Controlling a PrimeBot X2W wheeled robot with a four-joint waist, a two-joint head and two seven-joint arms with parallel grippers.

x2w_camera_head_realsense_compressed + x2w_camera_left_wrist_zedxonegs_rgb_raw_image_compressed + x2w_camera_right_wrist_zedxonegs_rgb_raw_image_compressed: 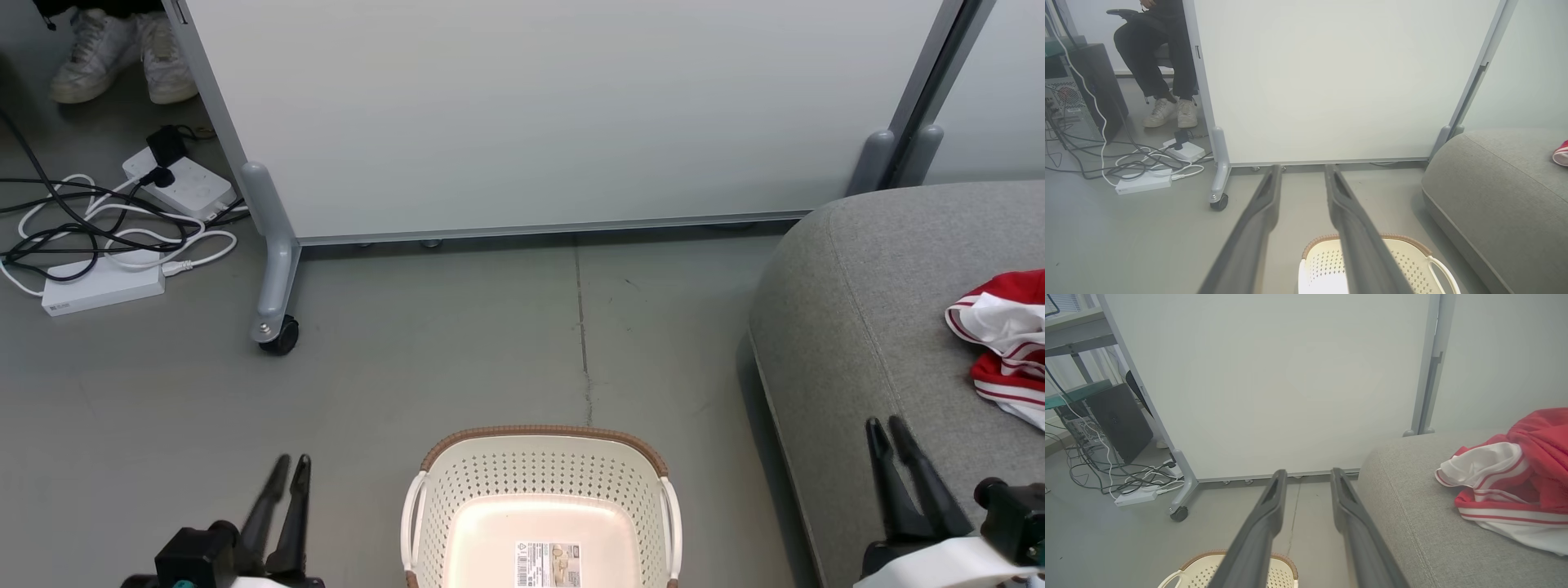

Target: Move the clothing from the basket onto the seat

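Head view has the red-and-white clothing lying bunched on top of the grey seat, well back from its rounded corner. The cream basket stands on the floor near the seat's edge, with the label sticker showing on its bottom. Either side of the basket hang the left gripper and the right gripper, the latter over the seat's edge, both with fingers slightly parted and gripping nothing.
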